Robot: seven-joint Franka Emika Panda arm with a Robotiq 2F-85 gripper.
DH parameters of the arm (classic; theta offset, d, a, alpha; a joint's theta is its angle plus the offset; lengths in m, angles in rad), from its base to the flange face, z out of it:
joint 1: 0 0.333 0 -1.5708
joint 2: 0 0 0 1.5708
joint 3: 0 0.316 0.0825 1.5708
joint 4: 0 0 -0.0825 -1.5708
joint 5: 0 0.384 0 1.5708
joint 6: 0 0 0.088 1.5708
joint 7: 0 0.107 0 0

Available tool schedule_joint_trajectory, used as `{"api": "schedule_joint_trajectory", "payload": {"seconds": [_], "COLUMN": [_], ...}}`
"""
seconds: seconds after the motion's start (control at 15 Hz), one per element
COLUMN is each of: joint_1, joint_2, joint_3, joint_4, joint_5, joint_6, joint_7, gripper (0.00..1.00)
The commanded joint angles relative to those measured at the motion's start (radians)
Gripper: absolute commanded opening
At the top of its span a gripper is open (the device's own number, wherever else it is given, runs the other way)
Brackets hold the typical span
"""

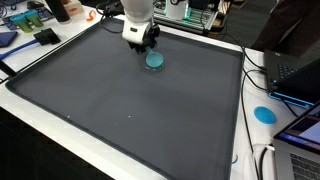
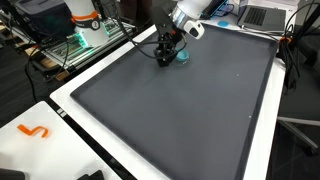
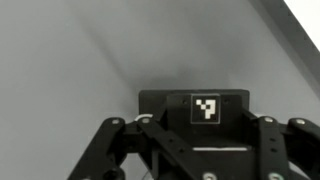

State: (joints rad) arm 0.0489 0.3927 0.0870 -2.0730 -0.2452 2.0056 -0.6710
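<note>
Though seemingly beside the disc (image 1: pixel 155 60), hand (image 1: pixel 143 47) sits near mat (image 1: pixel 130 110) edge.

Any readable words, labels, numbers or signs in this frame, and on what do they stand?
No legible words or numbers.
Black-and-white square marker on the gripper: a coded pattern, not text.
Laptop beyond the mat: too small to read.

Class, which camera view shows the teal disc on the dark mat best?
An exterior view: the teal disc lies whole and unobstructed beside the gripper. In an exterior view the gripper partly hides the disc; the wrist view shows none of it.
</note>
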Motion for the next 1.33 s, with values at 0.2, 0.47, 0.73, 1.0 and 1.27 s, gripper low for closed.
{"api": "schedule_joint_trajectory", "payload": {"seconds": [0.2,0.47,0.73,1.0,1.27], "joint_1": [-0.028,-0.030,-0.029,-0.028,-0.032], "joint_2": [-0.076,-0.119,-0.171,-0.231,-0.272], "joint_3": [0.022,0.023,0.021,0.016,0.015], "joint_4": [-0.100,-0.151,-0.201,-0.245,-0.273], "joint_5": [0.037,0.043,0.052,0.067,0.119], "joint_6": [0.130,0.200,0.267,0.325,0.388], "joint_7": [-0.011,-0.011,-0.008,-0.007,-0.028], "gripper": [0.31,0.31,0.31,0.31,0.31]}}
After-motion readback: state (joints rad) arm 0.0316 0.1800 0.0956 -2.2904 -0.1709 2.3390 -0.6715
